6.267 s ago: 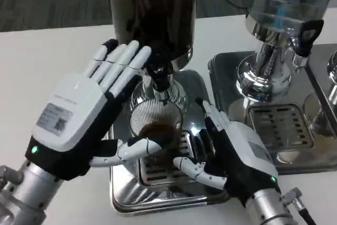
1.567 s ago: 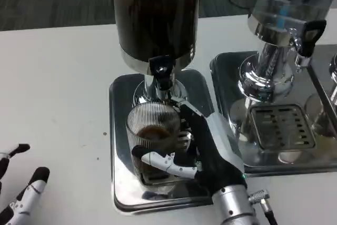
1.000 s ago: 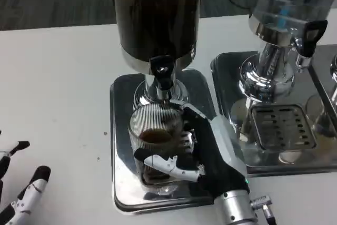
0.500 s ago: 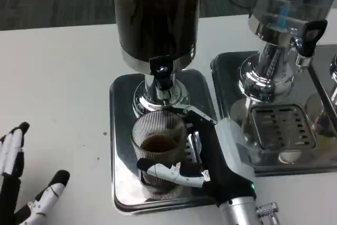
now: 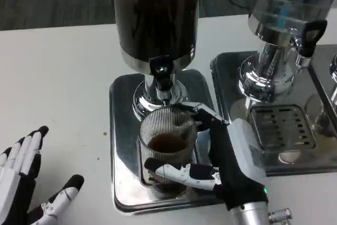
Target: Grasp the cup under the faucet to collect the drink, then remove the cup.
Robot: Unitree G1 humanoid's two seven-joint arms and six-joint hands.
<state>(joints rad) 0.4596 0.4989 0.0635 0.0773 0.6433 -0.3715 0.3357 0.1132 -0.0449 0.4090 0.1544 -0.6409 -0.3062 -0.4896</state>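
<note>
Removal step seems in hand: right robot hand (image 5: pixel 231 159) grips the cup (image 5: pixel 167 148), left robot hand (image 5: pixel 21 183) open; next pull toward 6 o'clock.

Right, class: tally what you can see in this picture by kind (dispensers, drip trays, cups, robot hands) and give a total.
Drink dispensers: 2, the dark dispenser and the clear dispenser.
Drip trays: 2, the left tray and the right tray.
Cups: 1, the ribbed glass cup, held by the right hand.
Robot hands: 2, with the left hand.
Total: 7.
</note>
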